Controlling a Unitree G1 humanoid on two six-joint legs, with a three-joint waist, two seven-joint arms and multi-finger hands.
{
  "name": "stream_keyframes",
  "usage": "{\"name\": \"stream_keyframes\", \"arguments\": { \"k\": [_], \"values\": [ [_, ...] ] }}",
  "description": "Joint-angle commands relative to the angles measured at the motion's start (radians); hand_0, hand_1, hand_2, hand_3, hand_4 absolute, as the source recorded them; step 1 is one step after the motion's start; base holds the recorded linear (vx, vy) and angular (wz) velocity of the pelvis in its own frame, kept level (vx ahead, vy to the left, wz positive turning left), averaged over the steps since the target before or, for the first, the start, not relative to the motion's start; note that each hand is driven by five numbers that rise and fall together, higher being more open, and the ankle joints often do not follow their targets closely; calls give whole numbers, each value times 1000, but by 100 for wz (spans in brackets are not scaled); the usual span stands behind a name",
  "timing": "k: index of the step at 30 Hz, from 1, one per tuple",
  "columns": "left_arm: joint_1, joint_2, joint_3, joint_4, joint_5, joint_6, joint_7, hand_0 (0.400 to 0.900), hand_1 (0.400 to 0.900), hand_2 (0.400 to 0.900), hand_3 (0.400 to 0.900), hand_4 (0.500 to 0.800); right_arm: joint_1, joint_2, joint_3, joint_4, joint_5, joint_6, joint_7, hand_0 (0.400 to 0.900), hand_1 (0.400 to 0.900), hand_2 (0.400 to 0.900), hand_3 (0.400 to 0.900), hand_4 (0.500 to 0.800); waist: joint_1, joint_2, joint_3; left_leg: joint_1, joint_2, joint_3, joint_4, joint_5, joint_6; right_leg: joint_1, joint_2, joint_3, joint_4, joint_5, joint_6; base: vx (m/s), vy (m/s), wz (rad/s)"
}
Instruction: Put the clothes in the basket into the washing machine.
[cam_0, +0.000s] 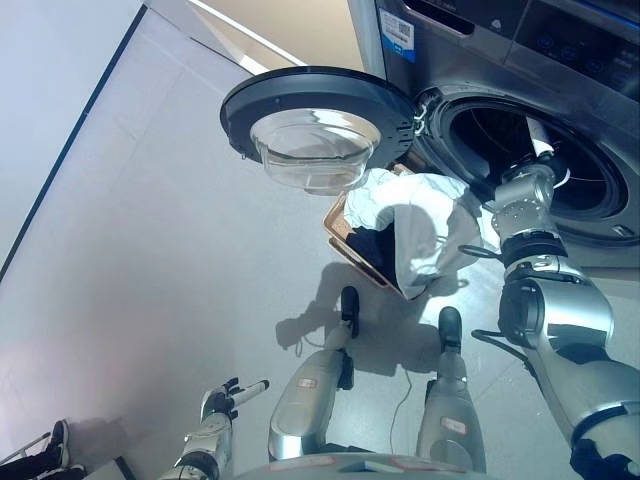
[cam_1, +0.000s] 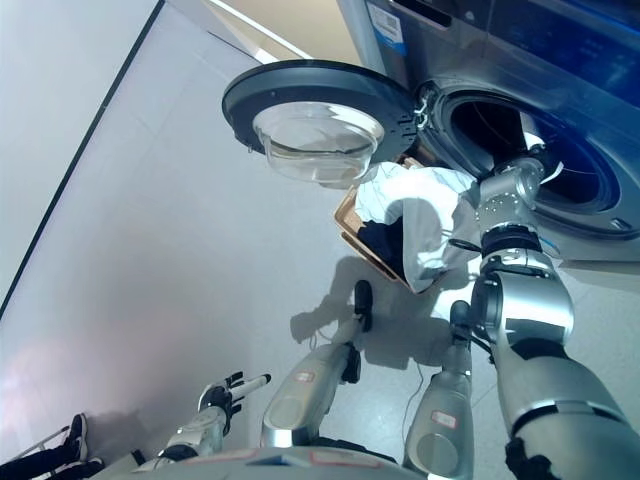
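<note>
**Clothes mostly waiting in the basket**

The clothes (cam_0: 420, 225), a white garment over something dark, are still lying heaped in the brown basket (cam_0: 345, 232) on the floor, just beside the washing machine (cam_0: 520, 60), whose door (cam_0: 315, 115) is standing open. The right hand (cam_0: 541, 143) is reaching into the drum opening (cam_0: 530, 150); whether its fingers are holding anything I cannot tell. The left hand (cam_0: 228, 398) is hanging low, fingers spread, holding nothing.

Grey floor (cam_0: 150, 250), dark line along its edge, person's shoes (cam_0: 55, 445) lower left
</note>
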Motion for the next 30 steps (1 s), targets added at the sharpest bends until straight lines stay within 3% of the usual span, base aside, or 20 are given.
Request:
{"name": "stream_keyframes", "arguments": {
  "k": [1, 10, 20, 30],
  "values": [
    [4, 2, -21, 75, 6, 1, 19, 900, 900, 900, 900, 800, 47, -1, 36, 29, -73, 3, 54, 900, 900, 900, 900, 800, -12, 43, -80, -17, 2, -64, -2, -110, -11, 85, 51, -52, 1, -92, -88, 0, 0, 0],
    [9, 32, -11, 114, 27, 14, 13, 900, 900, 900, 900, 800, 471, 61, -11, 69, -235, 81, 125, 900, 900, 900, 900, 800, -31, -80, -181, 81, -17, -65, -2, -121, -5, 156, 61, -62, 1, -97, -100, 3, -41, 1],
    [14, 97, 22, 176, 78, 27, 4, 900, 900, 900, 900, 800, 886, 118, 18, 138, -557, 151, 222, 900, 900, 900, 900, 800, -65, -222, -306, 182, -14, -57, -2, -146, 7, 222, 69, -60, 1, -78, -103, -11, -56, -7],
    [44, 147, -3, 229, 159, 34, -20, 900, 900, 900, 900, 800, 1011, 85, 110, 445, -764, 191, 237, 900, 900, 900, 900, 800, -73, -272, -381, 254, -24, -62, -2, -165, 27, 278, 71, -43, 1, -54, -105, 2, -33, -8]
  ]
}}
